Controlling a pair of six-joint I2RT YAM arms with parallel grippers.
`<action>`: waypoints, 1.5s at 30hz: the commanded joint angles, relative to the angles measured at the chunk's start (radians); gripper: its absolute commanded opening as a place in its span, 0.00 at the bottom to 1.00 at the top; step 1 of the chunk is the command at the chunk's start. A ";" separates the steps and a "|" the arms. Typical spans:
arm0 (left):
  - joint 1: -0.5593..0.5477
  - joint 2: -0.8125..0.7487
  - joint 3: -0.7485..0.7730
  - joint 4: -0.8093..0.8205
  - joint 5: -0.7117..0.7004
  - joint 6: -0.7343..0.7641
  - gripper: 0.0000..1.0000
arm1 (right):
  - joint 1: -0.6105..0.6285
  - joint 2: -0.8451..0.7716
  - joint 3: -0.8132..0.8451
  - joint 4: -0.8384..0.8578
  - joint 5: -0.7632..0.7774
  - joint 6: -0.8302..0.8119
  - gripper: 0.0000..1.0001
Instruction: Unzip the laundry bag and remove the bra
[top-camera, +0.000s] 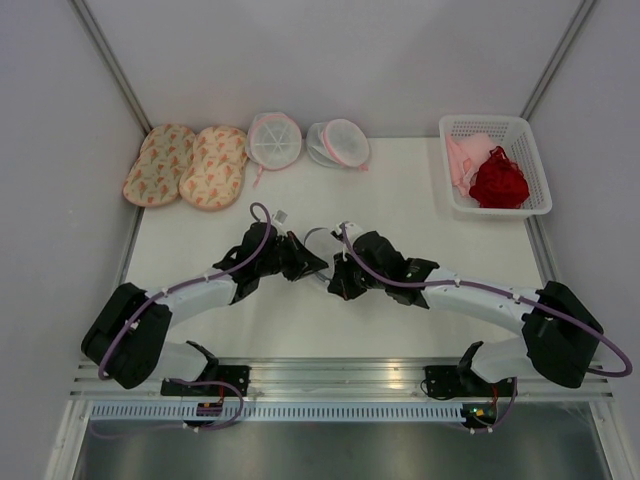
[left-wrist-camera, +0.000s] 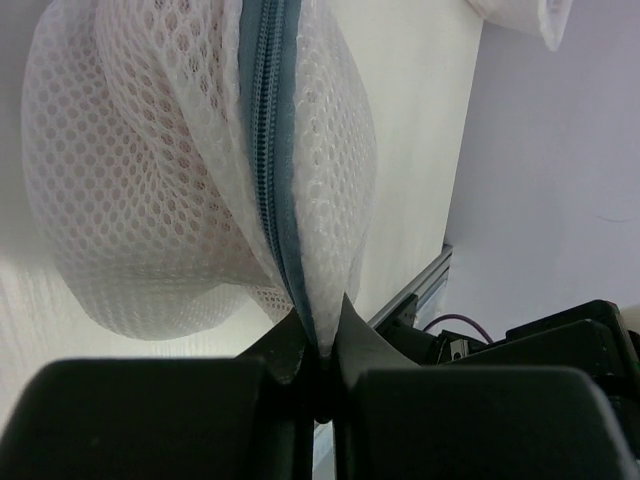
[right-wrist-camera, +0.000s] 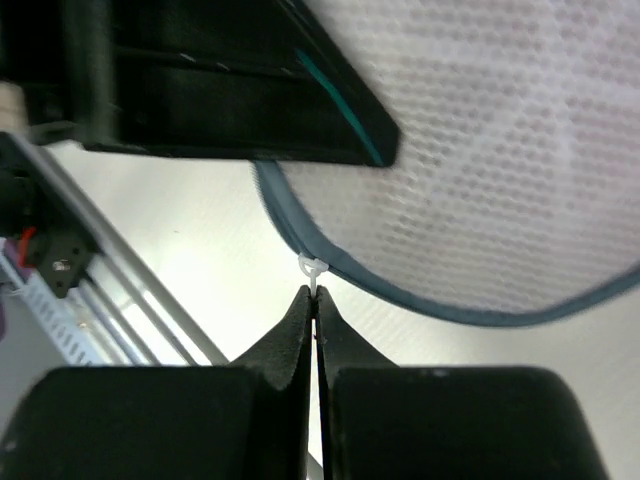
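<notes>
Jaws of left gripper (left-wrist-camera: 320, 345) clamped on bag (left-wrist-camera: 150, 180) at its grey zipper rim, right gripper (right-wrist-camera: 314, 300) pinching the white pull (right-wrist-camera: 312, 266), I see bag mid-frame on white table (top-camera: 400, 200), grey walls (top-camera: 350, 50) above

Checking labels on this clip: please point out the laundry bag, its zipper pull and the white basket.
laundry bag (left-wrist-camera: 150, 200), left wrist view, on its white mesh dome.
zipper pull (right-wrist-camera: 313, 268), right wrist view, on its small white loop.
white basket (top-camera: 483, 121), top external view, on its far rim.

White mesh laundry bag (left-wrist-camera: 140, 200), grey zipper (left-wrist-camera: 272, 150)
</notes>
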 joint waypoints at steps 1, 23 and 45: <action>0.032 0.004 0.054 -0.039 0.004 0.105 0.02 | 0.011 0.031 0.020 -0.167 0.093 -0.026 0.00; 0.054 0.325 0.519 -0.427 0.164 0.613 0.69 | -0.180 0.018 0.037 -0.223 0.406 -0.049 0.00; 0.026 -0.129 0.020 -0.159 0.007 0.007 0.92 | -0.087 -0.009 -0.016 0.039 -0.164 -0.024 0.01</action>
